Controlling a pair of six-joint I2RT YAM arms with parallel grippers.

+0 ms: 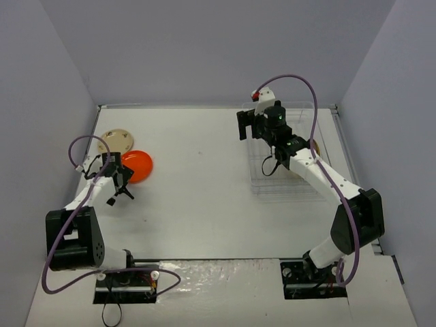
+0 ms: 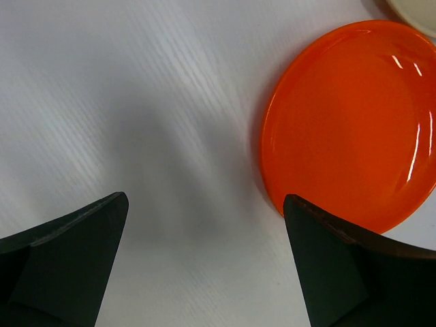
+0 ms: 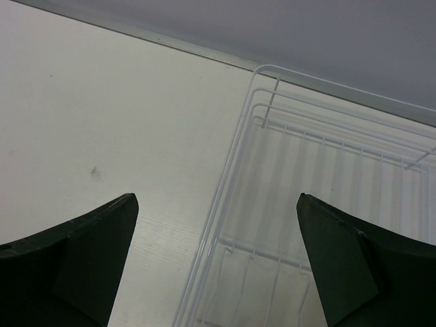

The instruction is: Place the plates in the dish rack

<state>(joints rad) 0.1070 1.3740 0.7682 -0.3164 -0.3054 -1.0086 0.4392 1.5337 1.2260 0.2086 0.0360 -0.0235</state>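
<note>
A bright orange-red plate (image 1: 139, 165) lies flat on the table at the left, and a tan plate (image 1: 114, 140) lies just behind it. My left gripper (image 1: 117, 182) is open and empty, low over the table just left of the orange plate (image 2: 354, 122). A cream plate edge (image 2: 417, 9) shows at the corner of the left wrist view. The white wire dish rack (image 1: 269, 182) stands at the right. My right gripper (image 1: 246, 125) is open and empty above the rack's far left corner (image 3: 228, 163). A tan plate sliver (image 1: 314, 145) shows in the rack behind my right arm.
Grey walls enclose the table on three sides. A metal rail (image 3: 170, 42) runs along the table's far edge behind the rack. Both arm bases sit at the near edge.
</note>
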